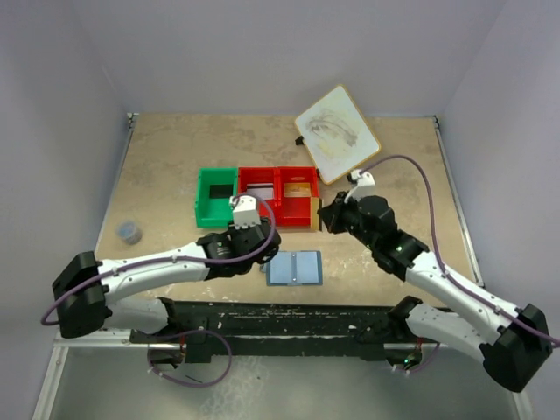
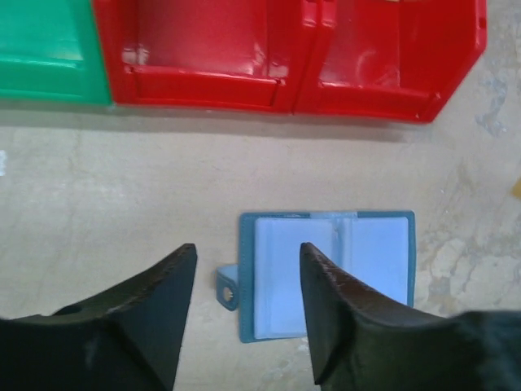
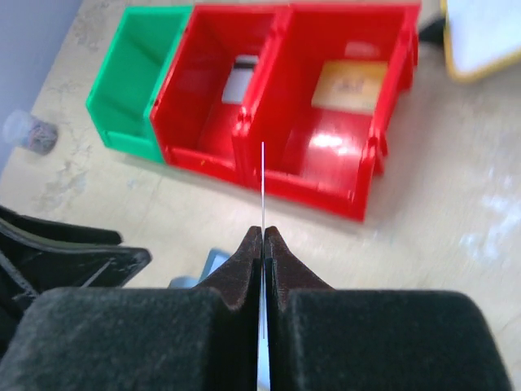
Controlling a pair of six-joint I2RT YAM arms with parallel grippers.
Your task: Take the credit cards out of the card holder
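On the tan table point(image 2: 122, 179), just in front of the bins, the card holder point(image 2: 326, 273) is lying open and flat. Its two pale blue panels are showing, and both are looking bare. The right gripper point(image 3: 262, 236) is pinching a thin card point(image 3: 262, 183) tight by one end, up near the red bins. The card is showing only its edge to the right wrist camera, like a white line, but from above I can see that it is tan. The left gripper point(image 2: 248, 254) is hanging over the holder with its jaws apart and nothing between them.

A grey-white card point(image 3: 238, 79) is lying in the middle red bin point(image 3: 195, 98). A tan card point(image 3: 350, 81) is lying in the right red bin point(image 3: 326, 155). A green bin point(image 3: 130, 90) is sitting beside them.

I think a few things could be going wrong from here. The card is thin, hard and slippery. The gripper is holding only a little bit of it, so it could be sliding or twisting loose. It could also be hitting a shiny bin wall and bouncing out. The bins are smooth plastic boxes with tall sides. The holder is looking soft, with a small tab on one side.
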